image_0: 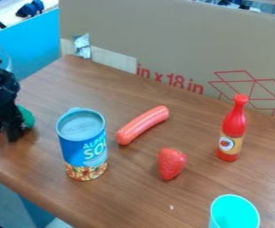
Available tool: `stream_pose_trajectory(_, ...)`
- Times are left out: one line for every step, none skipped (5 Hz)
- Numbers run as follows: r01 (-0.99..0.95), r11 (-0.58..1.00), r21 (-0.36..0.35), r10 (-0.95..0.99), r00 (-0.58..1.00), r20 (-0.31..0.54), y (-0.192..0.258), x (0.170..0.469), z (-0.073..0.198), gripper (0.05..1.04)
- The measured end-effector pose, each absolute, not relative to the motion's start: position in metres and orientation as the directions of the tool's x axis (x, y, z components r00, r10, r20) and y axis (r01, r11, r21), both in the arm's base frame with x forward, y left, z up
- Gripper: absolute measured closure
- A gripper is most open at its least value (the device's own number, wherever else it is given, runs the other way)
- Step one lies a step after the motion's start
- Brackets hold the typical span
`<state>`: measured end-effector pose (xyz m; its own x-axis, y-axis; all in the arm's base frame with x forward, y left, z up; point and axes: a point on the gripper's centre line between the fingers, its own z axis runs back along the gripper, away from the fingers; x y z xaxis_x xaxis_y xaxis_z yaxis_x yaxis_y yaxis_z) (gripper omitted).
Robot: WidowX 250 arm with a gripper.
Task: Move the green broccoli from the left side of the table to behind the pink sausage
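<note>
At the left edge of the table, my black gripper (4,127) hangs low over the wood. A green object (26,117) is right beside it, partly hidden behind it; whether it is held is unclear. To the right, a blue can (83,144) stands upright. Beyond the can, a pink-red sausage (142,125) lies diagonally. A red strawberry (171,164) rests in front of the sausage. Farther right stands a red bottle (232,129) with a tan label. At the front right is a turquoise cup (234,213), cut off by the lower edge of the view.
A cardboard panel (175,40) with red print rises behind the brown wooden table (127,196). Silver tape (82,46) is stuck near its left end. A blue panel (41,44) stands at the back left. The table's front left edge runs diagonally below the can.
</note>
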<state>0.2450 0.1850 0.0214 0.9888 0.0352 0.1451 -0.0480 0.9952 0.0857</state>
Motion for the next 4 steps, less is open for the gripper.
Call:
stream_pose_trajectory(-0.058,0.995,0.076,0.045,0.987,0.157,0.181,0.244,0.021,0.598)
stream_pose_trajectory(-0.052,0.994,0.093,0.036,0.986,0.162,0.179,0.242,0.021,0.749)
stream_pose_trajectory(-0.051,0.994,0.101,0.033,0.985,0.167,0.179,0.240,0.023,0.754)
stream_pose_trajectory(-0.075,0.994,0.079,0.058,0.980,0.190,0.173,0.235,0.032,0.754)
